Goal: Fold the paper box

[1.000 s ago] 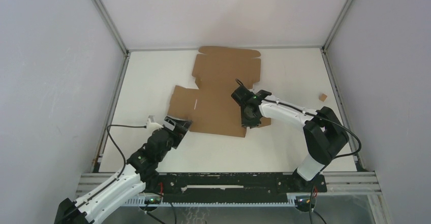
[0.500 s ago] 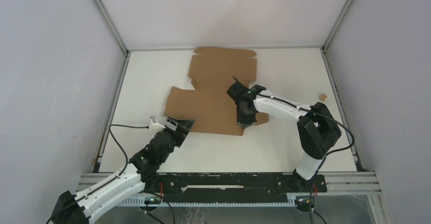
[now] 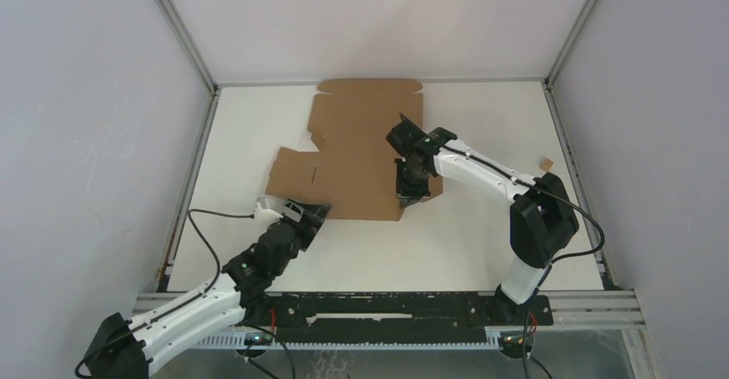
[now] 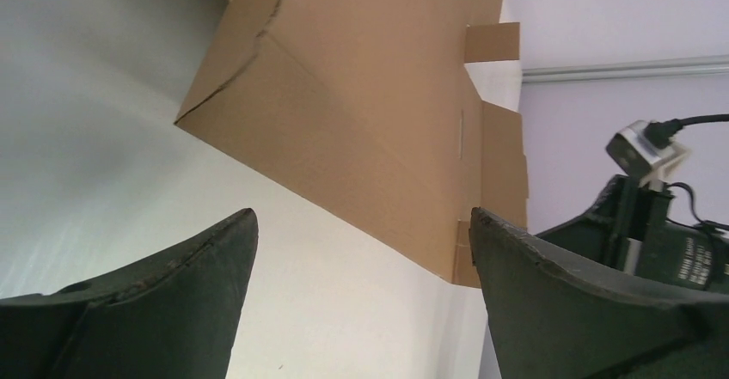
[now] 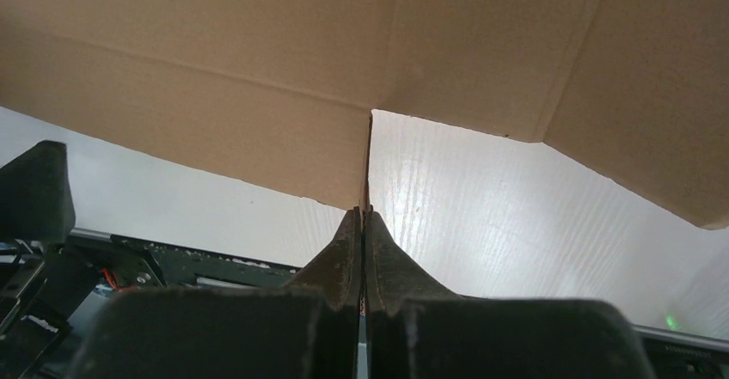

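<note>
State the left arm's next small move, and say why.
Probably ease the left gripper forward until its open jaws straddle the near edge of the paper box; that edge lies just ahead, ungripped, while the right gripper is shut on a flap edge.

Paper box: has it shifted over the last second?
Yes. The paper box slid left, away from the unmoved cardboard scrap, pinched at its near edge by the right gripper.

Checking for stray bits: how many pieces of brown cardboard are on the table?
2. The large brown die-cut cardboard box lies centrally, one edge pinched by the right gripper; a tiny brown cardboard scrap sits near the right wall. Others may hide underneath.
</note>
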Action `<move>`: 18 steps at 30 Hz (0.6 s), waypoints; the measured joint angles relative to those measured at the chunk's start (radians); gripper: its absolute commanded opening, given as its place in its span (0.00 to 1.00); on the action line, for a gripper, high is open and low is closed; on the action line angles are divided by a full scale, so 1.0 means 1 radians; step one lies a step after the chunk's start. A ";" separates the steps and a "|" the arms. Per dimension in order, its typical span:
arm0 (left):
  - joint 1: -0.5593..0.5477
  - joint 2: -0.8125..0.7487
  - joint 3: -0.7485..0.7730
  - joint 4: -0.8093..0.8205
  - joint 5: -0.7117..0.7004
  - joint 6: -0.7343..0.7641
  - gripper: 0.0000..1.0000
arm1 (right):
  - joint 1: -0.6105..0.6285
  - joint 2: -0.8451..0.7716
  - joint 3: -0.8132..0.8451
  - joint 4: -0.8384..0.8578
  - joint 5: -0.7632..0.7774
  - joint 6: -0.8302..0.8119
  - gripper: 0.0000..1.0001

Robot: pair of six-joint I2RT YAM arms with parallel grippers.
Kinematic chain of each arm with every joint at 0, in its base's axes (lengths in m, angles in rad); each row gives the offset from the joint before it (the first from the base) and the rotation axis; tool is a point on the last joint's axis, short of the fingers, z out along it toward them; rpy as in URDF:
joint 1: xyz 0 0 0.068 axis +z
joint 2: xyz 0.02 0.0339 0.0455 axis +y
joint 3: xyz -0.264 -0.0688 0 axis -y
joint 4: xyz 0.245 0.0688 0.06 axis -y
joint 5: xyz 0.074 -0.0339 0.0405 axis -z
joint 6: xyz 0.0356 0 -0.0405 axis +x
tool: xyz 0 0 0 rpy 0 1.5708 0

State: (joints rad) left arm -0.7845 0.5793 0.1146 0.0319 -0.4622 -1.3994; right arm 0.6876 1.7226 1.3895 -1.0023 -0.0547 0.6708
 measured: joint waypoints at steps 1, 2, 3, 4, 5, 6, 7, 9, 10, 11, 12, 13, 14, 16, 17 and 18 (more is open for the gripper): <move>-0.001 0.013 0.000 0.000 0.001 -0.002 0.96 | 0.000 0.000 0.000 -0.002 -0.006 0.000 0.00; -0.003 0.022 0.002 -0.001 0.002 -0.007 0.96 | 0.000 0.000 0.000 -0.003 -0.009 0.000 0.00; -0.008 0.027 0.003 -0.005 0.002 -0.011 0.96 | -0.001 0.000 0.000 -0.005 -0.013 0.001 0.00; -0.016 0.028 0.003 -0.009 0.001 -0.016 0.96 | -0.001 0.000 0.000 -0.005 -0.017 0.001 0.00; -0.028 0.025 0.003 -0.018 -0.002 -0.019 0.97 | -0.001 0.000 0.000 -0.005 -0.020 0.001 0.00; -0.041 0.016 0.003 -0.025 -0.006 -0.024 0.97 | -0.002 0.000 0.001 -0.005 -0.025 0.001 0.00; -0.051 0.008 0.003 -0.028 -0.010 -0.027 0.97 | -0.003 0.000 0.001 -0.004 -0.028 0.001 0.00; -0.062 0.000 0.003 -0.031 -0.021 -0.039 0.97 | -0.002 0.000 0.001 -0.004 -0.033 0.005 0.00; -0.064 0.000 0.004 -0.029 -0.030 -0.043 0.97 | 0.000 0.000 0.001 -0.004 -0.034 0.006 0.00; -0.065 0.005 0.005 -0.030 -0.035 -0.043 0.97 | 0.000 0.000 0.001 -0.004 -0.034 0.008 0.00; -0.064 0.016 0.006 -0.030 -0.042 -0.045 0.97 | 0.002 0.000 0.001 -0.003 -0.035 0.011 0.00; -0.064 0.030 0.008 -0.030 -0.049 -0.045 0.97 | 0.006 0.000 0.001 -0.002 -0.037 0.013 0.00; -0.064 0.052 0.014 -0.030 -0.055 -0.047 0.97 | 0.010 0.000 0.001 0.000 -0.038 0.016 0.00; -0.064 0.089 0.027 -0.028 -0.060 -0.050 0.97 | 0.017 0.000 0.001 0.005 -0.042 0.021 0.00; -0.065 0.112 0.036 -0.024 -0.060 -0.051 0.97 | 0.021 0.000 0.001 0.008 -0.045 0.024 0.00; -0.065 0.132 0.046 -0.020 -0.060 -0.051 0.97 | 0.021 0.000 0.001 0.011 -0.049 0.027 0.00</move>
State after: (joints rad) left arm -0.8497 0.7116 0.1608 0.0120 -0.5217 -1.4509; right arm 0.7086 1.7222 1.3907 -0.9909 -0.1036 0.6983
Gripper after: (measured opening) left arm 0.971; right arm 0.008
